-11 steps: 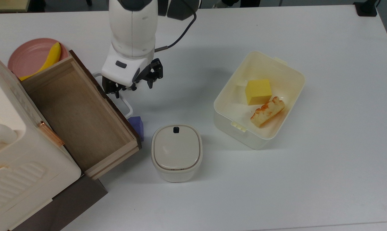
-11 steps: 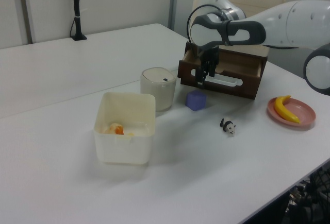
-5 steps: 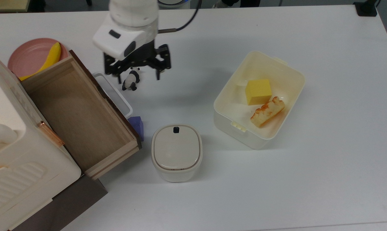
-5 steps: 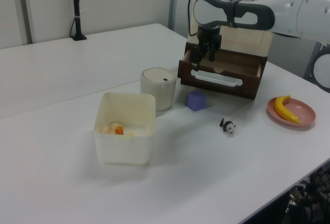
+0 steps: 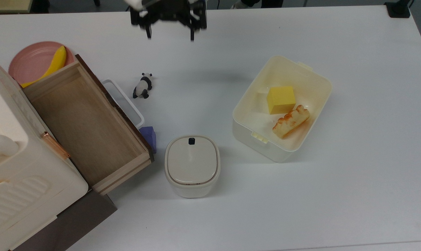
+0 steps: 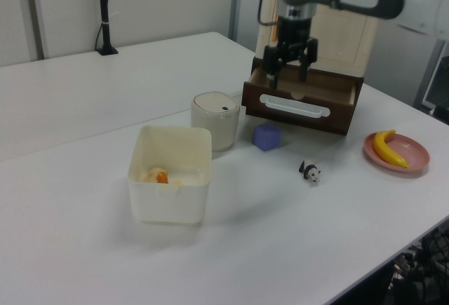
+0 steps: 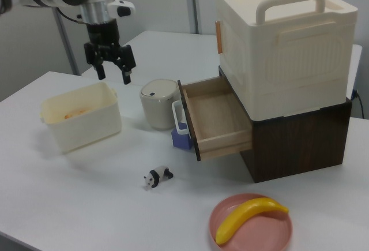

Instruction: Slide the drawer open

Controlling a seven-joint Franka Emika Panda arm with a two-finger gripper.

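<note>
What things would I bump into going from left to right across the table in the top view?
Pink plate with yellow banana, open wooden drawer, toy panda, lidded cream bin, cream plastic tub.

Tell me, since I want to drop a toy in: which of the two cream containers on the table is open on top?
The larger cream tub holding the yellow block; the small bin near the drawer has its lid on.

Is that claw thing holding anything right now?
No. The gripper is open and empty, raised above the table, away from the drawer and its handle.
</note>
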